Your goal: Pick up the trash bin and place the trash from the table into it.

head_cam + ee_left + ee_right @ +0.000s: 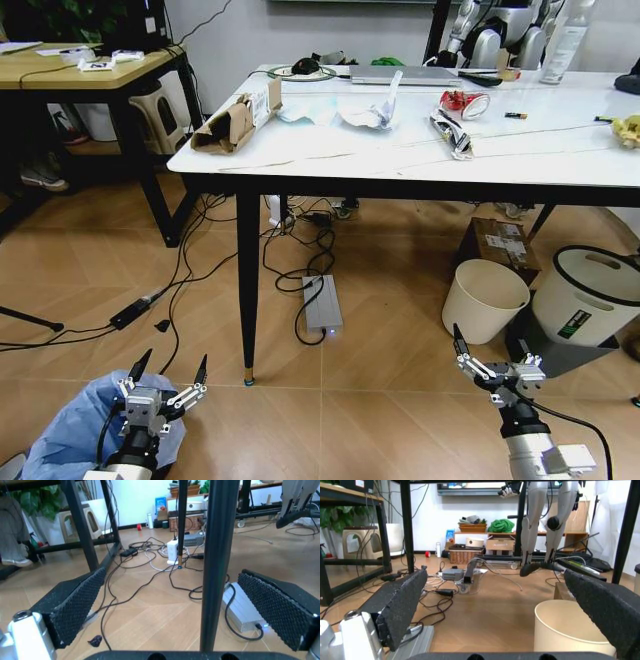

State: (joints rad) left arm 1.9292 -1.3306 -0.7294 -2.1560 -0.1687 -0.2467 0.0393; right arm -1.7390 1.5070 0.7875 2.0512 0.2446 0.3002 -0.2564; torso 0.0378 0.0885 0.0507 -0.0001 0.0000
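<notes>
The trash bin (70,430), lined with a crinkly light-blue bag, stands on the floor at the near left. My left gripper (172,360) hangs open just above its right rim, holding nothing. In the left wrist view that gripper (172,581) faces the table's black leg (216,566). The table (560,160) carries the trash: torn brown cardboard (236,118), crumpled white paper (368,110), a crushed red can (465,103) and a silver wrapper (452,135). My right gripper (492,352) is open and empty, low at the near right beside a cream bucket (485,298).
A white bin with a black rim (590,290) stands right of the cream bucket (570,632). Cables and a silver power brick (322,303) lie under the table. A wooden-topped desk (80,75) is at the far left. A laptop (405,75) and a bottle (562,45) sit on the table's far side.
</notes>
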